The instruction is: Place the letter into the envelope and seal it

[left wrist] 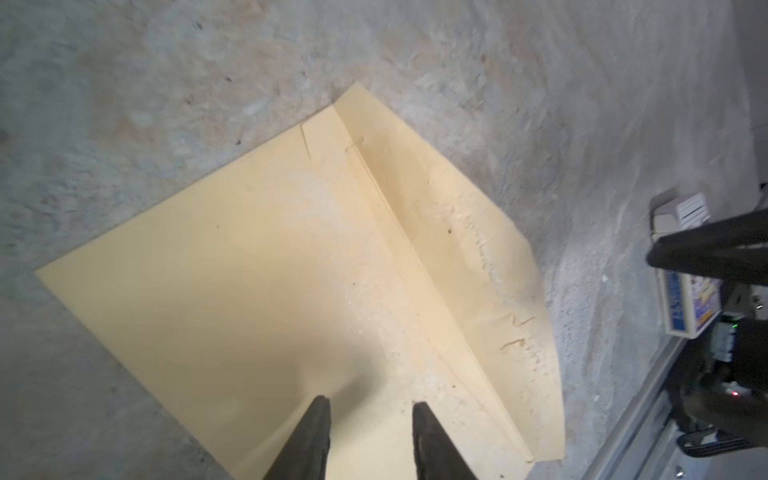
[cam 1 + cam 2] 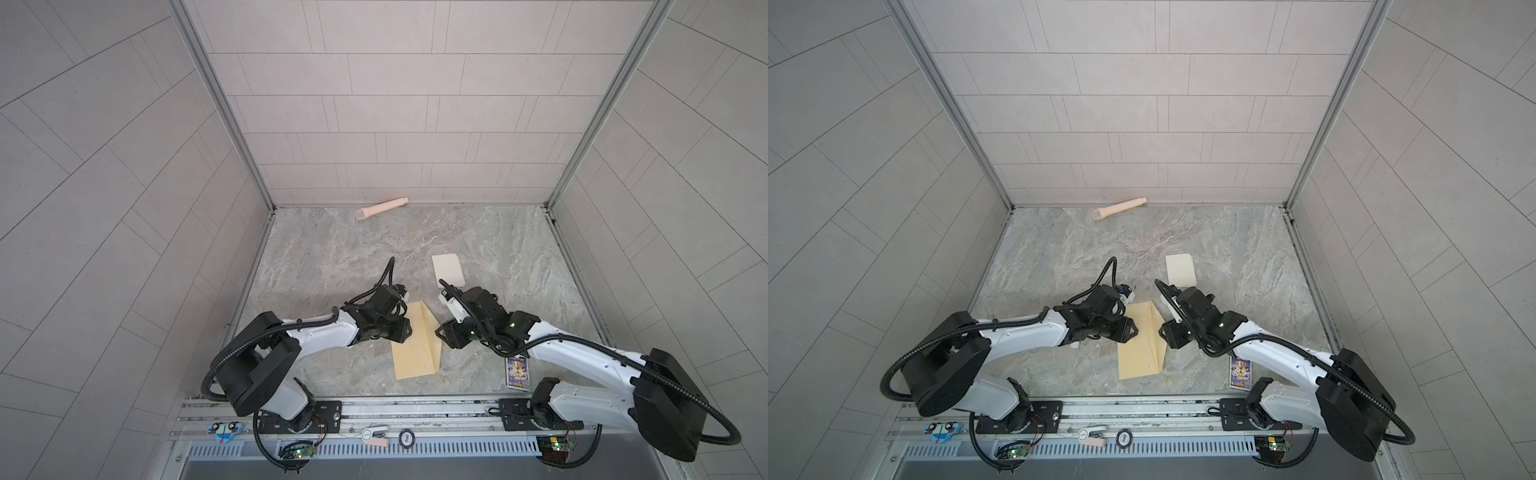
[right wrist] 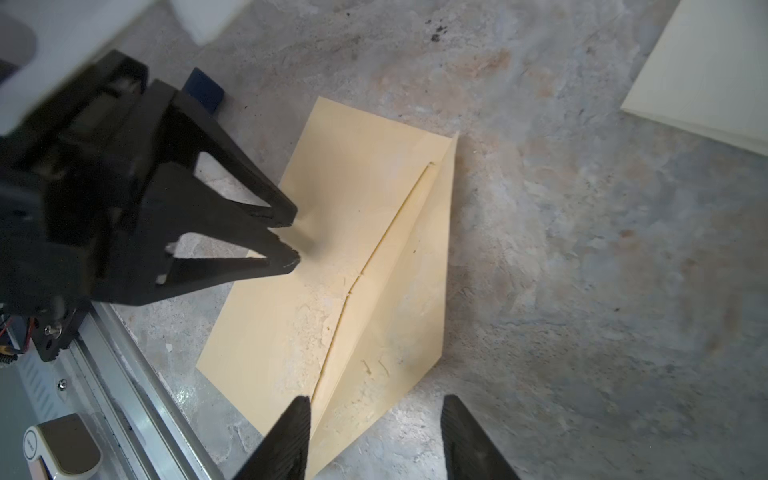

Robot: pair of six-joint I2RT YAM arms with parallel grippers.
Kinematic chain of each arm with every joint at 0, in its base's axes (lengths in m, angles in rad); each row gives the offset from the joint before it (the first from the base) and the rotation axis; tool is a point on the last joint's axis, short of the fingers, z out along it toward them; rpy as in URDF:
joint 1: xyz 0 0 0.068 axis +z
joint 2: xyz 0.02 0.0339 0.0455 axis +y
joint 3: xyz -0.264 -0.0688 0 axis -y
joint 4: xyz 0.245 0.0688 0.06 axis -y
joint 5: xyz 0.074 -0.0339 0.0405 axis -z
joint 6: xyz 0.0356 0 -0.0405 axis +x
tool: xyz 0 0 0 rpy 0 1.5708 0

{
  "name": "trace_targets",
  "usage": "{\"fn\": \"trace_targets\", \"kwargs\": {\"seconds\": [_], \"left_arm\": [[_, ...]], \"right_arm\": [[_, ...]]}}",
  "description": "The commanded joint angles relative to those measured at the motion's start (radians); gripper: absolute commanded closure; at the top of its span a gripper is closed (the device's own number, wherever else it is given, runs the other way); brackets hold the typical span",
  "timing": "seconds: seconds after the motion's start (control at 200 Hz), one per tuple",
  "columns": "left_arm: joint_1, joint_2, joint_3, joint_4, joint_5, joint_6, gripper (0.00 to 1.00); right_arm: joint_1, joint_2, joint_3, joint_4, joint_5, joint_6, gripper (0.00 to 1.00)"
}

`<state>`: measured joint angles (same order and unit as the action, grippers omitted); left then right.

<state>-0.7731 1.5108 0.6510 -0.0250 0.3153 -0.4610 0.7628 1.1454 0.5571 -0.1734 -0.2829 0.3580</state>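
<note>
1. Both top views look from high above the near edge of the table point(image 2: 415, 241). They face steeply down and forward to the back wall point(image 2: 395, 124). They are far enough away that the whole table and both arms are seen.
2. These two views stand side by side and share almost the whole scene, with only a small sideways shift.
3. The left wrist view looks from behind the left gripper point(image 1: 370, 402), close above the envelope point(image 1: 257, 270), down and across it.
4. The right wrist view looks from behind the right gripper point(image 3: 377, 397), also close, down on the same envelope from the opposite side. It also takes in the left gripper and a corner of the letter point(image 3: 706, 70).
5. All four views share the envelope.
</note>
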Motion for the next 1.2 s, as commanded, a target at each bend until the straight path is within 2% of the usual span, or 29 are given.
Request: {"fn": "trace_targets", "kwargs": {"seconds": [0.0,0.11,0.22,0.345,0.46,0.655,0.856,0.976,1.196], "left_arm": [[0.0,0.028,0.027,-0.046,-0.032,0.028,0.69],[0.008,0.044,0.032,-0.037,-0.071,0.028,0.71],[0.016,0.075,0.061,-0.093,-0.12,0.05,0.74],[0.043,0.096,0.065,-0.085,-0.114,0.059,0.76],[0.059,0.112,0.084,-0.074,-0.107,0.057,0.76],[0.082,0.15,0.099,-0.07,-0.083,0.068,0.77],[0.097,0.171,0.096,-0.066,-0.066,0.069,0.77],[0.134,0.196,0.077,-0.027,0.006,0.035,0.78],[0.14,0.231,0.081,-0.029,0.009,0.044,0.79]], "right_arm": [[0.052,-0.04,-0.046,0.214,0.086,-0.079,0.57],[0.084,-0.047,-0.089,0.306,0.16,-0.166,0.65],[0.09,-0.029,-0.14,0.443,0.228,-0.176,0.71],[0.091,0.084,-0.13,0.563,0.253,-0.173,0.76],[0.094,0.222,-0.055,0.569,0.261,-0.194,0.8],[0.084,0.408,-0.017,0.64,0.296,-0.162,0.85],[0.011,0.541,-0.046,0.675,0.3,-0.057,0.89],[-0.001,0.53,-0.099,0.667,0.334,-0.014,0.92],[-0.019,0.436,-0.188,0.656,0.372,0.048,0.93]]}}
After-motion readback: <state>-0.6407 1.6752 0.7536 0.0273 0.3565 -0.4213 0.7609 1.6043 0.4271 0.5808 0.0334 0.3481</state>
